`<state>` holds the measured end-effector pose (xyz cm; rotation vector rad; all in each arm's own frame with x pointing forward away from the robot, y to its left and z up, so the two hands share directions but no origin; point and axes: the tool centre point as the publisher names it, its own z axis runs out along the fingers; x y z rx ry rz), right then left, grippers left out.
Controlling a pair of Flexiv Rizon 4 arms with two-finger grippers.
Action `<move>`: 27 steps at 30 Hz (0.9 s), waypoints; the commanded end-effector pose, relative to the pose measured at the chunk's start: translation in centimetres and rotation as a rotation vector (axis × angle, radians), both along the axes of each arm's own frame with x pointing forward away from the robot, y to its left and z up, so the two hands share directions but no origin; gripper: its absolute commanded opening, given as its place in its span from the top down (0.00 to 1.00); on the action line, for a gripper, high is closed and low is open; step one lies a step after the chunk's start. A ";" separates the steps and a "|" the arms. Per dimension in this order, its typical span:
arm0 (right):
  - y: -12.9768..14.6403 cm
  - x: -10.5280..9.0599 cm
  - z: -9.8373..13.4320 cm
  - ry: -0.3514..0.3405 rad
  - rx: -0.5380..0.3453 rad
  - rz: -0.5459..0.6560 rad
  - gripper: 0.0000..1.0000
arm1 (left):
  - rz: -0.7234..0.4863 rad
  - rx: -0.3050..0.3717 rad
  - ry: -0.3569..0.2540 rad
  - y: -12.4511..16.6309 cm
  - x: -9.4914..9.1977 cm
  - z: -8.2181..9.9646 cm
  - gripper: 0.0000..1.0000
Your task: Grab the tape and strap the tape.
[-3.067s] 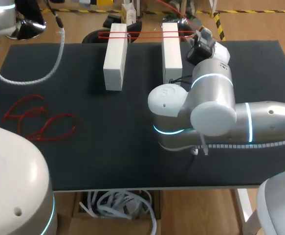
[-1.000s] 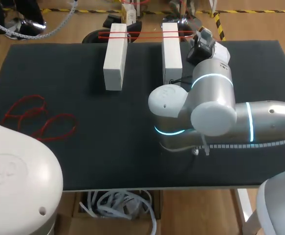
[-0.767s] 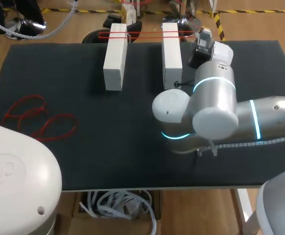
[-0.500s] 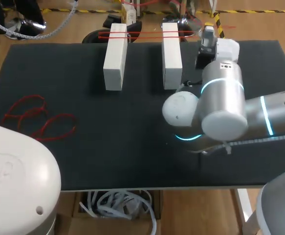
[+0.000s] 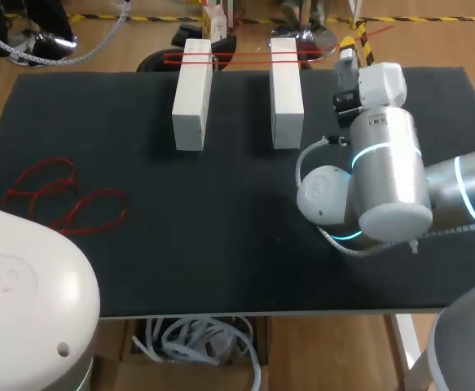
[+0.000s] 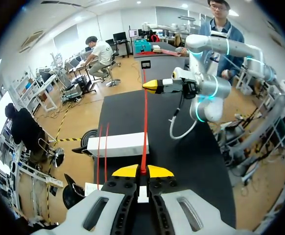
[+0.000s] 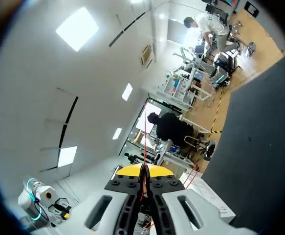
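Where the right arm comes in over the far right of the tabletop [image 5: 221, 244], the right tool [image 5: 349, 47] hangs just beside the right-hand white block [image 5: 286, 91]. A short run of red tape [image 5: 376, 31] shows past it, but its fingers cannot be judged from here. Two red strands [image 5: 241, 58] already cross both blocks' far ends. Loose red loops [image 5: 62, 199] lie well apart at the left.

From the left wrist, the left tool [image 6: 142, 171] is pinched tight on the tape, which runs straight ahead and taut to the right tool. One white block lies beside that line.

From the right wrist, the right tool is likewise clamped on the thin tape. I judge the tape's long axis runs tool to tool, and it must come down across the blocks, with open tabletop around them.
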<state>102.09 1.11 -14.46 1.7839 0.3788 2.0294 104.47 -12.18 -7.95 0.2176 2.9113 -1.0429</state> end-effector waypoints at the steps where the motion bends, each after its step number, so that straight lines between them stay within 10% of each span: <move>1: 0.5 1.2 2.1 -0.004 -0.386 -0.144 1.00 | 0.001 0.004 0.001 0.0 0.0 0.1 1.00; 5: 1.0 1.5 3.6 -0.024 -0.577 -0.145 1.00 | 0.001 0.004 0.001 0.0 0.0 0.1 1.00; 27: 1.0 1.5 3.6 -0.024 -0.577 -0.145 1.00 | 0.001 0.004 0.001 0.0 0.0 0.1 1.00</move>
